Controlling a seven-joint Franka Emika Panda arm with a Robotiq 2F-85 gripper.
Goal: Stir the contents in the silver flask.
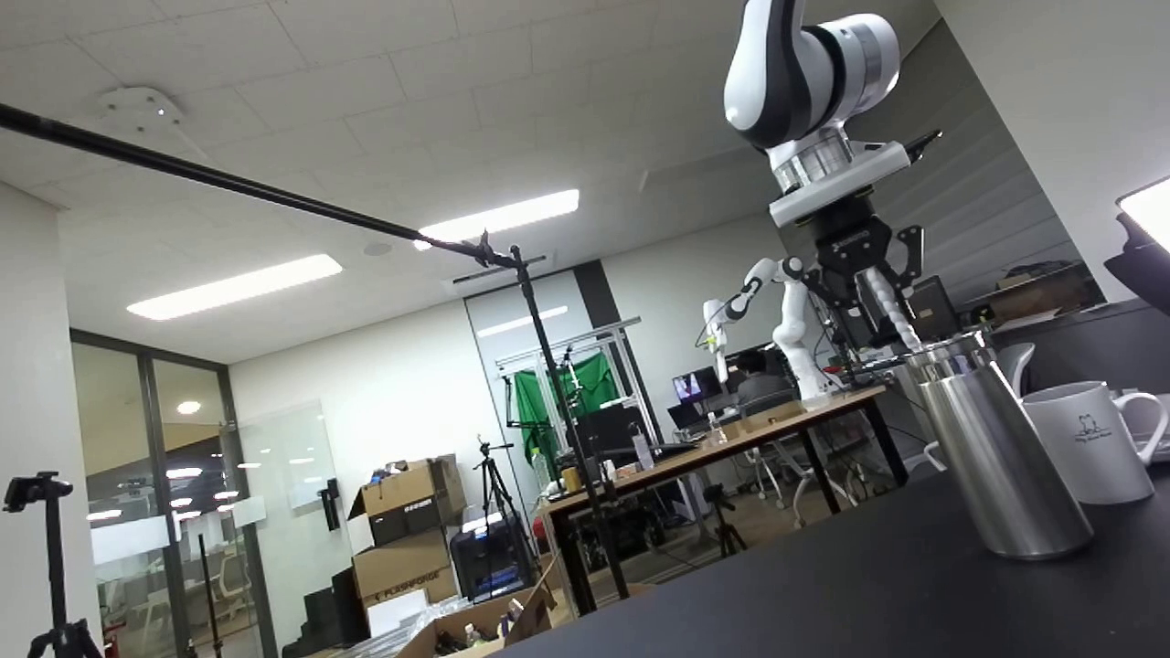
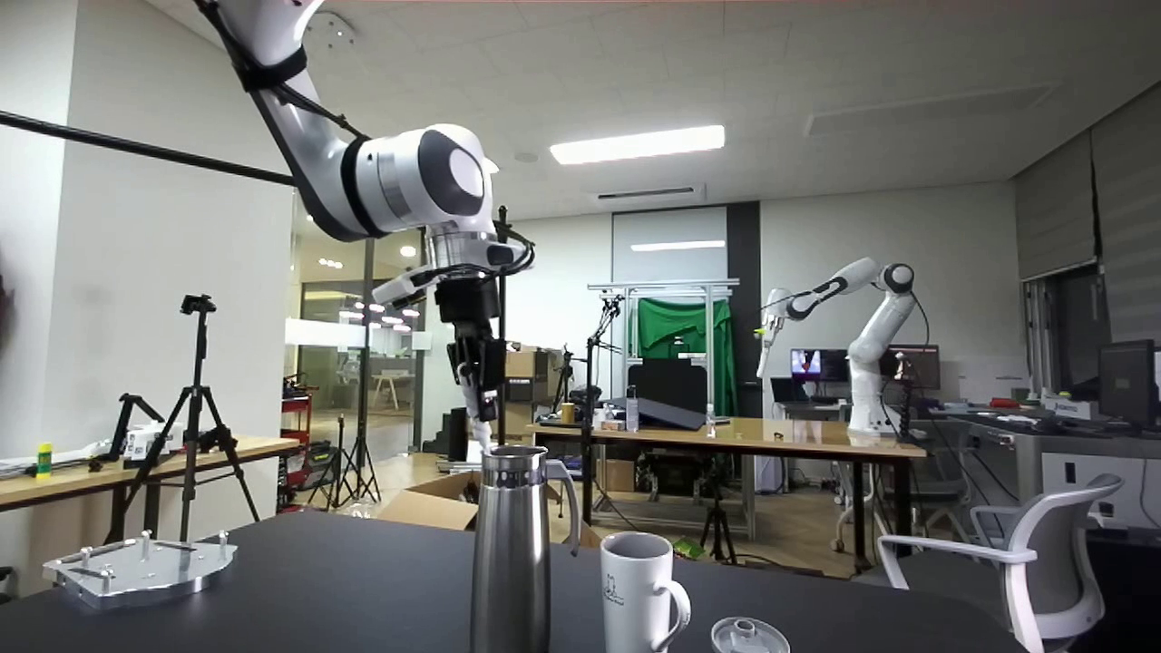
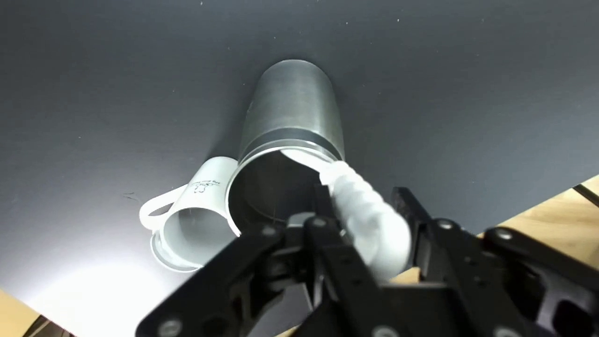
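The silver flask [image 1: 1005,457] stands upright on the black table; it also shows in an exterior view [image 2: 511,571] and the wrist view [image 3: 292,98]. Its mouth is open and the inside is dark, so contents cannot be made out. My gripper [image 3: 361,187] is above the flask, its fingers on both sides of the thick, ridged handle of a white utensil [image 3: 369,224], which it holds tilted. The utensil also shows in both exterior views [image 1: 891,306] [image 2: 482,435]. Its thin end reaches into the mouth near the rim; the exterior views hide the tip.
A white mug [image 1: 1083,448] with a handle stands close beside the flask, also seen in the wrist view [image 3: 206,192]. A clear lid [image 2: 748,635] lies by the mug. A metal plate with pegs [image 2: 141,571] lies on the black table [image 2: 345,553].
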